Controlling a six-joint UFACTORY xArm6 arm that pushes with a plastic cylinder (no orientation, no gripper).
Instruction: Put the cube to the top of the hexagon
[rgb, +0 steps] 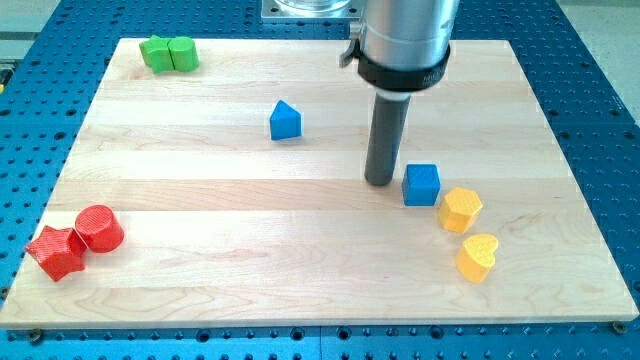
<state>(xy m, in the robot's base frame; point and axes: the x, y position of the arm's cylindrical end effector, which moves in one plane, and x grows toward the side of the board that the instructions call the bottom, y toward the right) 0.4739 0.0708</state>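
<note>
Wooden counter (200, 200), right half: my tip (379, 182) sits just left of blue cube (421, 185); yellow hexagon (461, 210) lies lower-right, touching cube. No gripper fitted.

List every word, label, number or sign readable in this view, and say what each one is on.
None: no readable text anywhere. The wooden board, the blue cube, the yellow hexagon, the other blocks and the rod above my tip carry no print, label or number.
</note>
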